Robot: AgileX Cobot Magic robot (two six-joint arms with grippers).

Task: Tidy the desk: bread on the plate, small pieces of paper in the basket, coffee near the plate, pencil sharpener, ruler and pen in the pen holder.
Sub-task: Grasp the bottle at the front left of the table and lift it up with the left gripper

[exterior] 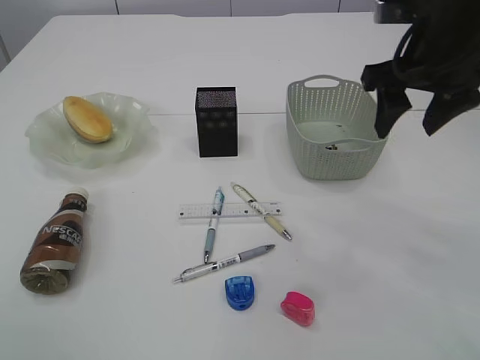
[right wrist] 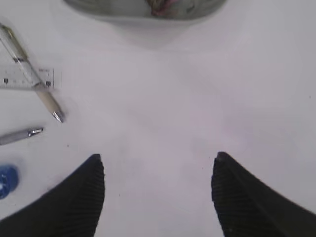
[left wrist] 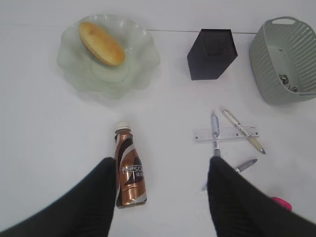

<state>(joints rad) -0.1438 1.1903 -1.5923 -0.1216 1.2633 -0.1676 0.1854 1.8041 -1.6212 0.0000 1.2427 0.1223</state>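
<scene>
The bread (exterior: 88, 118) lies on the green plate (exterior: 52, 142) at the back left. In front of it the coffee (exterior: 54, 244) lies on its side. The black pen holder (exterior: 217, 121) stands mid-desk, and the basket (exterior: 334, 139) to its right holds paper scraps (exterior: 331, 146). The ruler (exterior: 229, 211) and three pens (exterior: 211, 234) lie crossed in the middle, with a blue sharpener (exterior: 240, 292) and a pink sharpener (exterior: 298, 308) near the front. My right gripper (exterior: 406, 135) hangs open and empty by the basket's right rim. My left gripper (left wrist: 160, 168) is open, high above the coffee (left wrist: 129, 170).
The white desk (exterior: 390, 247) is bare at the front right, under my right gripper (right wrist: 158, 160). The basket's near wall (right wrist: 113, 15) shows at the top of the right wrist view, and a pen tip (right wrist: 52, 108) lies to the left there.
</scene>
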